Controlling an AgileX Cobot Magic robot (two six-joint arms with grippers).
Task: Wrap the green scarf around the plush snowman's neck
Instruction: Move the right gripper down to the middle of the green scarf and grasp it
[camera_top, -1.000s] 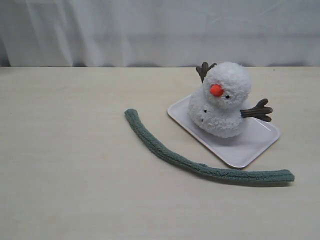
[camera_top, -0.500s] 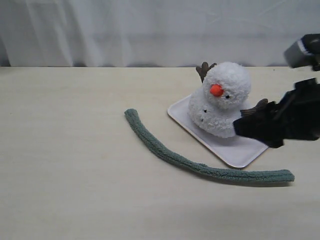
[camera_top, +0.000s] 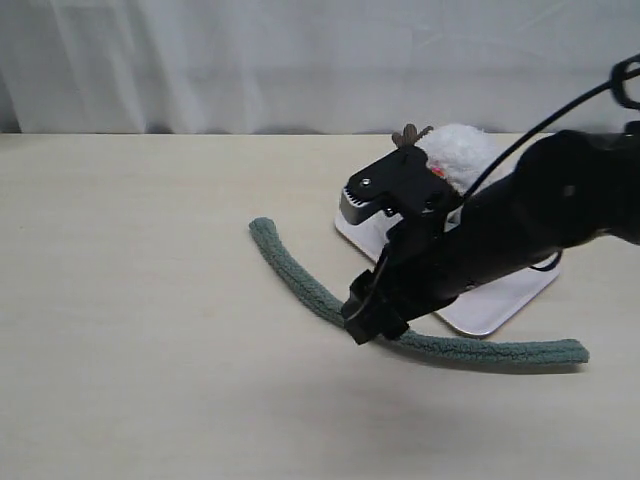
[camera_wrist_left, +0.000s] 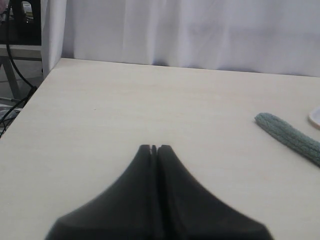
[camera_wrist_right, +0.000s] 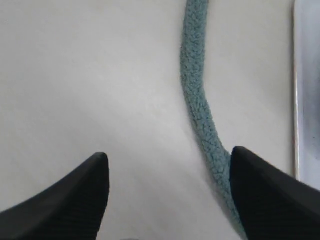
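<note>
The green scarf (camera_top: 300, 275) lies in a long curve on the table, from left of the tray to the front right. The plush snowman (camera_top: 462, 150) sits on a white tray (camera_top: 490, 300); the right arm covers most of it, leaving the top of its head and one twig arm visible. Its neck is hidden. My right gripper (camera_top: 368, 318) hangs open over the scarf's middle. In the right wrist view the scarf (camera_wrist_right: 200, 100) runs beside one of the fingers (camera_wrist_right: 265, 190). My left gripper (camera_wrist_left: 154, 148) is shut and empty, with the scarf's end (camera_wrist_left: 287, 137) off to one side.
A white curtain (camera_top: 300, 60) hangs behind the table's far edge. The tray's rim (camera_wrist_right: 296, 90) shows close to the scarf in the right wrist view. A table edge with cables and a frame (camera_wrist_left: 15, 75) beyond it shows in the left wrist view.
The right arm has swung in from the right, across the snowman and tray, and its gripper now hangs over the scarf's middle. The scarf and snowman have not moved.
</note>
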